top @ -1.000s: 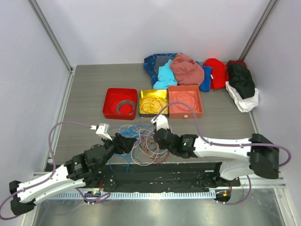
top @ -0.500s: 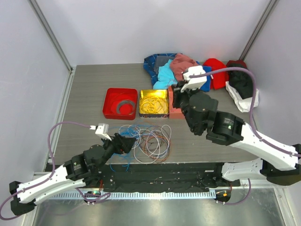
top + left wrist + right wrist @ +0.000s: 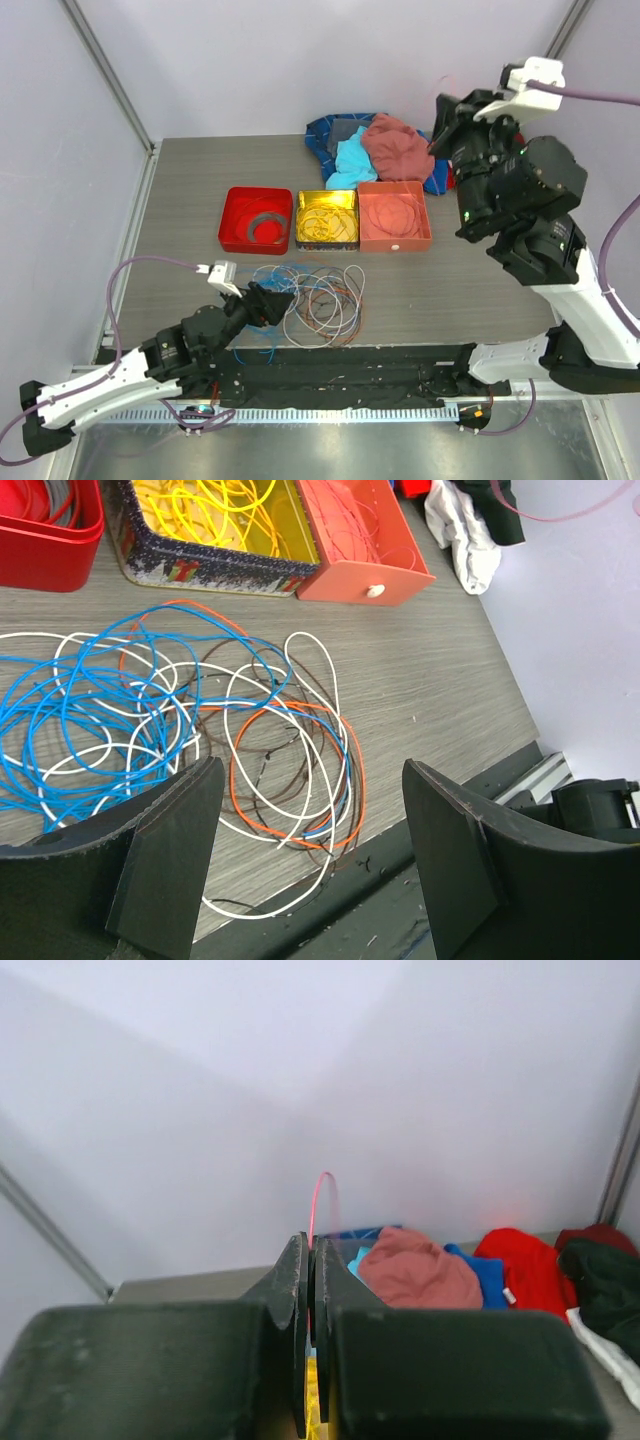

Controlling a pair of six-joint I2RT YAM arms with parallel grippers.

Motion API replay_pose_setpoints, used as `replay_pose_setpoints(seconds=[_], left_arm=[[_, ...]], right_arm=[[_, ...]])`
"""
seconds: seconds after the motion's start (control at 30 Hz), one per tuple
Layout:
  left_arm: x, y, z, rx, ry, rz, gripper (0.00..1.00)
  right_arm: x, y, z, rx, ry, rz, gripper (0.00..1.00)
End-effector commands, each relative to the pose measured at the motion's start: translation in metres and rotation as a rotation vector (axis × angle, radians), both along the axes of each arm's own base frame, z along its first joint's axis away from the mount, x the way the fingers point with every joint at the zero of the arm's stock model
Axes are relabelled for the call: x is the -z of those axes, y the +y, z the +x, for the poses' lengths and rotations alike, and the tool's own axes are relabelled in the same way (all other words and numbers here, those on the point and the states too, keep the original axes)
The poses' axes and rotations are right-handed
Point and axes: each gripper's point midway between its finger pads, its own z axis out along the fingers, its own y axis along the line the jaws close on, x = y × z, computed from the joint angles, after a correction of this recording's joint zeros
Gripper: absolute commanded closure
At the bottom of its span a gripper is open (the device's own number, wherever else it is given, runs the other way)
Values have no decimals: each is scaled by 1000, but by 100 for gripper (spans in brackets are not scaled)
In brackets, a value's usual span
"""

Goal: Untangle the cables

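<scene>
Grey bench (image 3: 460,270): cables (image 3: 200,710) lie tangled just ahead of L gripper (image 3: 312,780), jaws spread, prob. lining up a strand. R gripper (image 3: 312,1248) jaws pinch red cable (image 3: 318,1200), held high, prob. to lift it clear.

left gripper (image 3: 312,772) | 2 fingers (image 3: 160,860) wide apart | cables (image 3: 200,710) in loose tangled loops on table (image 3: 430,660)

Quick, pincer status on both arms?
Left pincer: open, empty, over the loose cables.
Right pincer: closed on a thin pink cable, up in the air.
</scene>
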Motion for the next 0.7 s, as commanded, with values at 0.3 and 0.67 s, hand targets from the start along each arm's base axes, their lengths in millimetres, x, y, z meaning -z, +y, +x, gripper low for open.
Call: replay_pose_setpoints(seconds=[0.3,0.67], left_arm=[[-11,-9,0,22,-30,-54,23],[-8,7,-3,1,-32,-50,23]], right_arm=[[-25,-9,61,141,-55,-61,99],[39,-33,131,157,54,-13,99]])
